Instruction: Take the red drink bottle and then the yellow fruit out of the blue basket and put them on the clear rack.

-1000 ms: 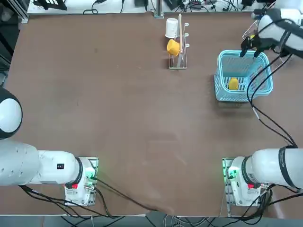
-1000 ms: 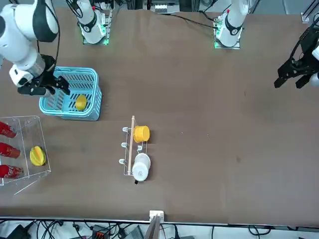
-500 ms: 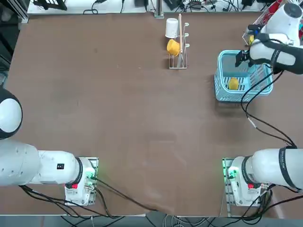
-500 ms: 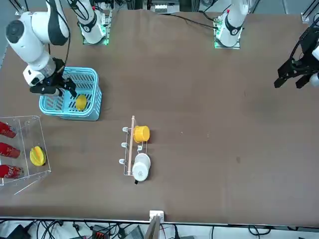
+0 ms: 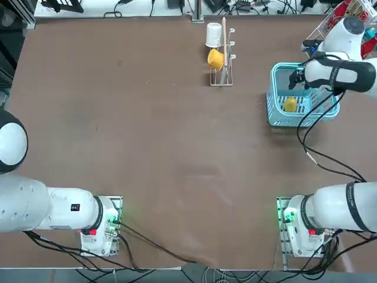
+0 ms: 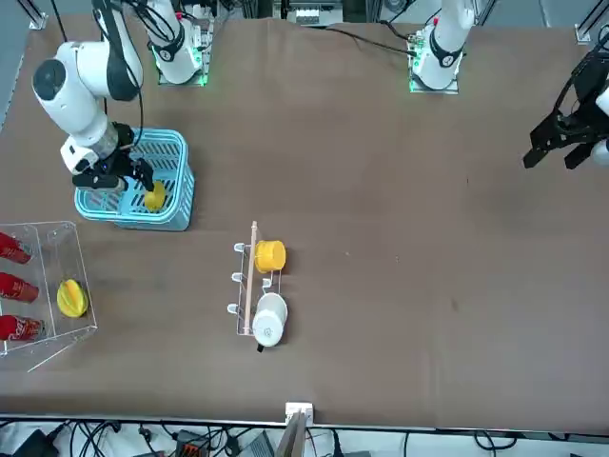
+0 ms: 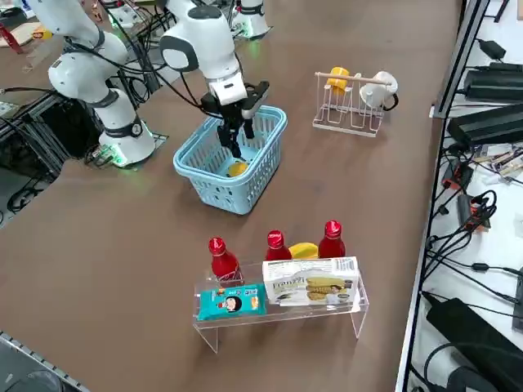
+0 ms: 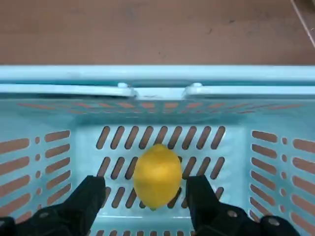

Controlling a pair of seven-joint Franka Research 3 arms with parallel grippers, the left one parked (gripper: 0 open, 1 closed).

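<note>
Right gripper (image 8: 147, 196) hangs inside the blue basket (image 5: 277, 112) with its fingers (image 8: 88, 196) spread wide and nothing between them yet; the wrist view shows the yellow fruit (image 8: 157, 175) lying on the slotted floor, lined up with the gap between the two fingertips. This alignment suits a straight-down pinch: the fingers can pass either side of the round fruit and close across its middle, where a smooth ball is least likely to squirt out. In the side view the gripper (image 7: 235, 131) points down over the basket's middle, clear of the thick rim, which keeps the walls out of the closing path. No red bottle shows in the basket, and three red bottles (image 7: 276, 246) stand on the clear rack (image 7: 278, 306) beside a flatter yellow fruit (image 7: 303, 251), so the bottle step appears finished and the fruit is judged the item in hand. The rack stands close to the basket, near the table edge. The cup stand (image 5: 222, 53) holds a yellow cup and a white cup and plays no part.
</note>
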